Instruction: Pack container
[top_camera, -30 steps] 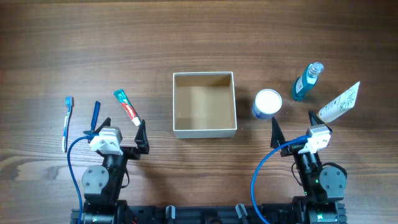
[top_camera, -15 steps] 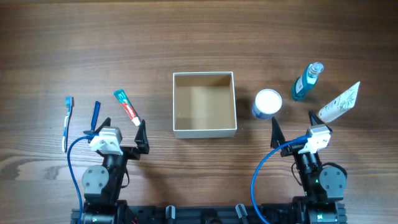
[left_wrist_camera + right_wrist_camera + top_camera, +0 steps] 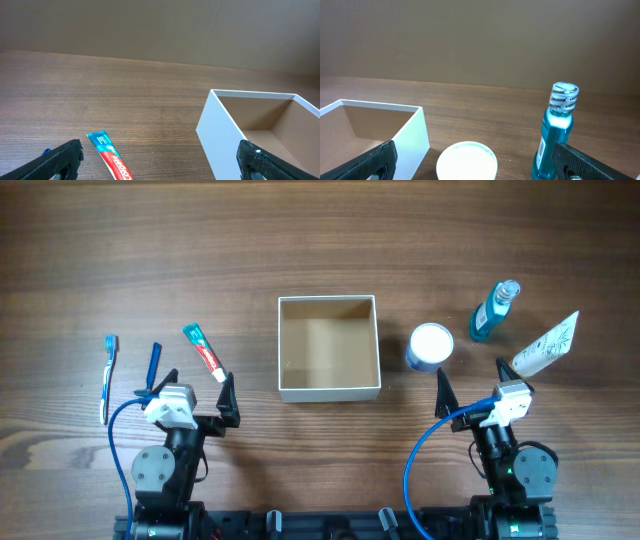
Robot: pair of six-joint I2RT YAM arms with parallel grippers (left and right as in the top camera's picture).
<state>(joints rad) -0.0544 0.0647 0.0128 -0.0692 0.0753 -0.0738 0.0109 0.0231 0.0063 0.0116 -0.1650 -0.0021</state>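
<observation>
Overhead, the container (image 3: 329,391) sits empty in the middle of the frame, up and right of the left gripper (image 3: 197,385) and up and left of the right gripper (image 3: 470,380), about as near to one as the other. Both grippers are wide open and hold nothing. The toothpaste (image 3: 203,351) lies just above the left gripper, slanting from upper left to lower right, and the round jar (image 3: 431,345) stands just above the right one.
</observation>
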